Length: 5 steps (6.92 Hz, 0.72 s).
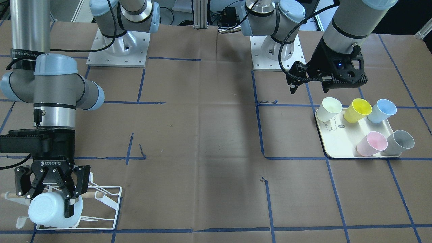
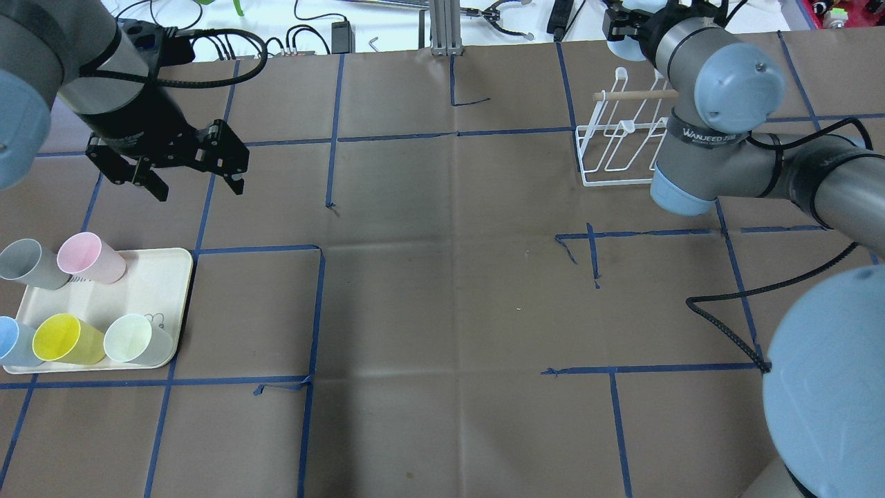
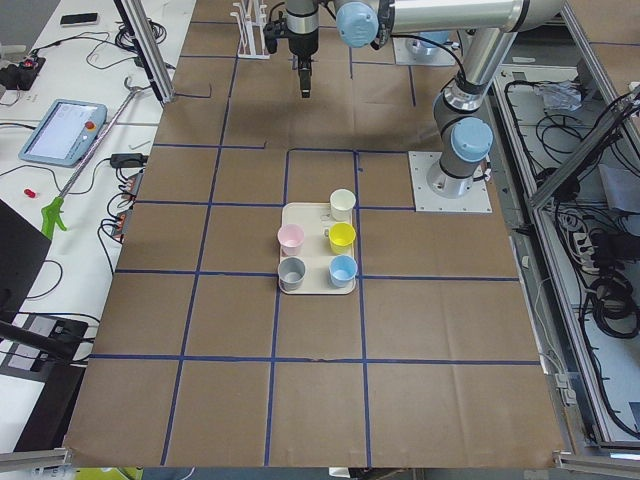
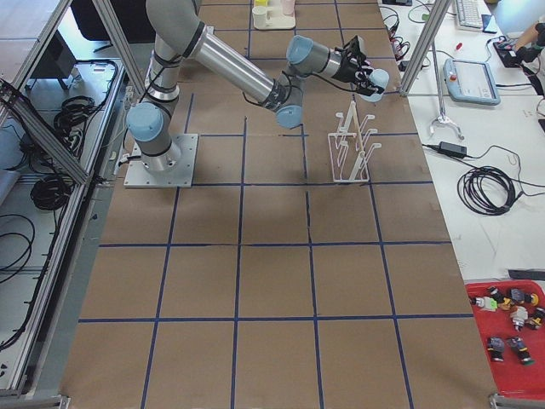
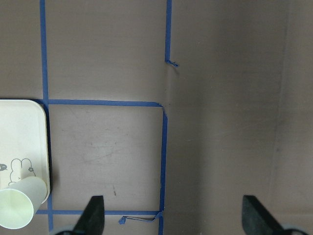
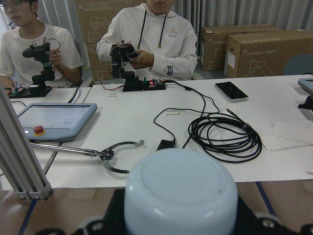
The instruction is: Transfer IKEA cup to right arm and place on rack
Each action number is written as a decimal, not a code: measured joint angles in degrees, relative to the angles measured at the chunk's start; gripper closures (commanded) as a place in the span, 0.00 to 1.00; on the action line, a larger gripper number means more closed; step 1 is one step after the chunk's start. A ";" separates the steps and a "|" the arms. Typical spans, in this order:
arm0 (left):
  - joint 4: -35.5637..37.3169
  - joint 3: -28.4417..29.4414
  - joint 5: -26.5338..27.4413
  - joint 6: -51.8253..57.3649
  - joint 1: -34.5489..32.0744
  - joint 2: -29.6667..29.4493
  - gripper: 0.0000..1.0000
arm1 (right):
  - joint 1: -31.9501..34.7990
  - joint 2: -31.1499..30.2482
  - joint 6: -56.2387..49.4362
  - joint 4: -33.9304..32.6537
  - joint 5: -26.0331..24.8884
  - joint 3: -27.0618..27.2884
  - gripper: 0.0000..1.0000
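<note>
In the lower left of the front-facing view, the R gripper, a black open-linkage type w/ "ROBOTIQ" in white on its body, is clamping its fingers on the IKEA cup. The cup is a smooth, matte, pale-blue tumbler, lying on its side w/ its rounded base facing the camera. It is sitting over the near-left end of the rack, which is thin white wire bent into looped prongs w/ a light wooden rod running across. Can't tell whether cup and wire are touching. The R arm, silver-grey tubing w/ pale-blue joint caps, is wearing a dark band reading "WANJEED". In the upper right of the same front view, the L gripper, black and blocky, is hanging just beyond the tray w/ its fingers spread wide apart. Its wrist view is showing the two dark tips over bare paper. The tray is cream, rectangular w/ rounded corners, and is carrying a small line drawing of a rabbit. Five plain cups are standing on it mouth-up: cream cup, yellow cup and blue cup in the far row, pink cup and grey cup in the near row. Creased brown paper is covering the table, and blue tape is marking it into squares.
</note>
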 measured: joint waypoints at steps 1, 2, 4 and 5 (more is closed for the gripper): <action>0.06 -3.16 0.75 2.85 3.33 2.29 0.01 | -0.06 2.11 -0.56 -0.64 0.02 -1.39 0.77; 0.16 -6.57 1.06 6.46 7.12 4.93 0.01 | -0.08 3.78 -1.01 -0.93 0.06 -2.66 0.77; 1.34 -14.20 1.18 16.66 17.10 10.30 0.01 | -0.08 6.18 -1.36 -2.22 0.03 -3.83 0.77; 2.58 -17.11 1.17 22.64 22.16 11.98 0.01 | -0.05 6.78 -1.39 -2.69 -0.17 -3.67 0.77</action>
